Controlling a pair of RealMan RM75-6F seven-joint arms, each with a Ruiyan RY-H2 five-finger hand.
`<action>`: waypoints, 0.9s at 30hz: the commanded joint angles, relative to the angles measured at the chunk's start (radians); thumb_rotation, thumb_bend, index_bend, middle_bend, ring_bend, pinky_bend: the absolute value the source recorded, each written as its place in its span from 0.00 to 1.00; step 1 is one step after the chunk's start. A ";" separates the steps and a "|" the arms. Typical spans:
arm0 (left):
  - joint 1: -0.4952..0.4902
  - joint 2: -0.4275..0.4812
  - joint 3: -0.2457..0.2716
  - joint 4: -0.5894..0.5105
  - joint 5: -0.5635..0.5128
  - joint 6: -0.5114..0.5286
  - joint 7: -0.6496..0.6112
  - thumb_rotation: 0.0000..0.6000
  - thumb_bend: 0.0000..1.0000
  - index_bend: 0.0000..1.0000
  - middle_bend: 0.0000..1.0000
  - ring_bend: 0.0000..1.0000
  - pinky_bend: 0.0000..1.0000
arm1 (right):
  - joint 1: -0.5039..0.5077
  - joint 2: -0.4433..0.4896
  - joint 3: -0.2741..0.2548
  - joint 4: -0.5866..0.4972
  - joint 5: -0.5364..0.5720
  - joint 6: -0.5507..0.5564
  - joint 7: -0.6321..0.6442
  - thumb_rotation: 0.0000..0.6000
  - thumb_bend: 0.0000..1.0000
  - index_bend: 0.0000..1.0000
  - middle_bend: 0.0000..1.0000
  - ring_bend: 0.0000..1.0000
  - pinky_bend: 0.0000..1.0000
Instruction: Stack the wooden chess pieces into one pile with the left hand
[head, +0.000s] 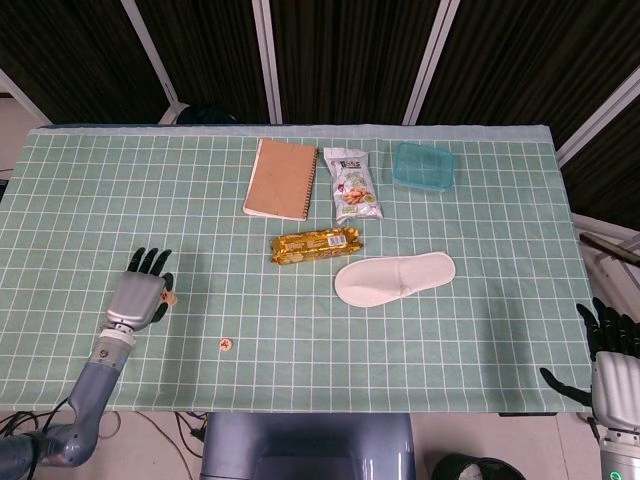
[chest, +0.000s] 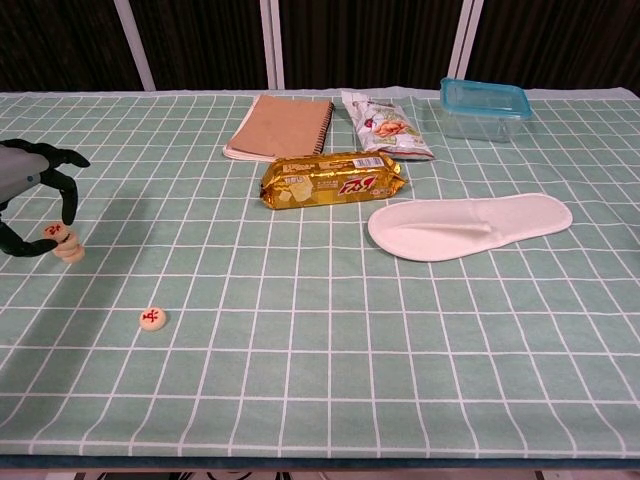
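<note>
At the table's left side my left hand (head: 140, 297) (chest: 28, 186) pinches a round wooden chess piece (chest: 55, 231) with a red mark between its thumb and a finger. That piece sits against the top of a small pile of chess pieces (chest: 70, 250) (head: 172, 297). Another single chess piece (head: 226, 345) (chest: 152, 319) lies flat on the green checked cloth, to the right of the pile and nearer the front edge. My right hand (head: 610, 345) hangs off the table's right front corner, fingers spread and holding nothing; only the head view shows it.
A brown notebook (head: 281, 178), a snack bag (head: 352, 186) and a teal lidded box (head: 423, 166) lie along the back. A gold biscuit pack (head: 316, 244) and a white slipper (head: 394, 277) lie mid-table.
</note>
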 joint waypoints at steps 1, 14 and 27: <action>-0.002 -0.004 0.000 0.003 -0.003 -0.003 0.001 1.00 0.32 0.50 0.06 0.00 0.00 | 0.000 0.000 0.000 0.000 0.000 0.001 0.000 1.00 0.20 0.09 0.03 0.00 0.00; -0.005 -0.012 0.003 0.007 -0.005 0.000 0.008 1.00 0.32 0.49 0.06 0.00 0.00 | 0.000 0.000 0.001 -0.001 0.002 0.000 -0.001 1.00 0.21 0.09 0.03 0.00 0.00; -0.008 -0.017 0.001 0.013 -0.006 0.004 0.010 1.00 0.32 0.48 0.06 0.00 0.00 | 0.000 0.000 0.000 -0.001 0.003 -0.002 -0.005 1.00 0.21 0.09 0.03 0.00 0.00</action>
